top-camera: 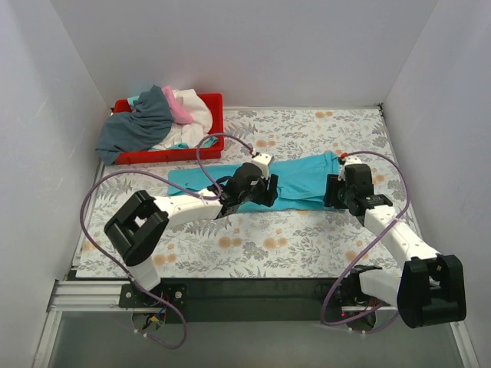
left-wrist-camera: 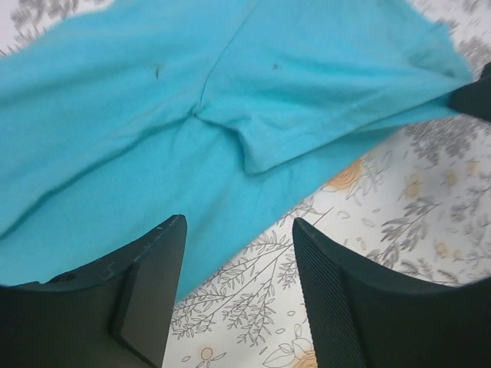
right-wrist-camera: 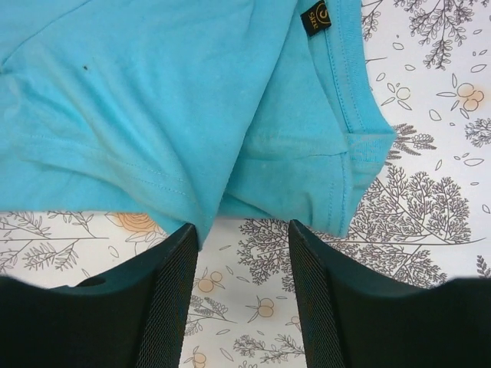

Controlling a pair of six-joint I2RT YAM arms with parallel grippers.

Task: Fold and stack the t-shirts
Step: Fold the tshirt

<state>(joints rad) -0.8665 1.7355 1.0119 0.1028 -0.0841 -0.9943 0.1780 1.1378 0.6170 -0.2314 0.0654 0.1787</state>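
So the turquoise t-shirt (top-camera: 303, 180) is lying flat in the middle of the counter (top-camera: 307, 245), stretched left to right as a long band. Its collar (right-wrist-camera: 349, 69) is pointing right, and what looks like a sleeve (left-wrist-camera: 330, 115) is lying folded in over the body. My guess is it's sitting like that because the lengthwise fold is in and the next fold needs both ends free.

The rest of the t-shirts, a grey one (top-camera: 138, 126), a white one (top-camera: 198, 107) and a pink one (top-camera: 180, 107), are sitting in a heap spilling over the red tray (top-camera: 192, 156) at the far left.

Left pincer (left-wrist-camera: 238, 230) is hanging over the shirt's near edge around mid-length, jaws spread wide, nothing between them. Right pincer (right-wrist-camera: 242, 230) is doing the same at the collar end, gaping open and gripping nothing. Both are probably lining up to pinch that edge.
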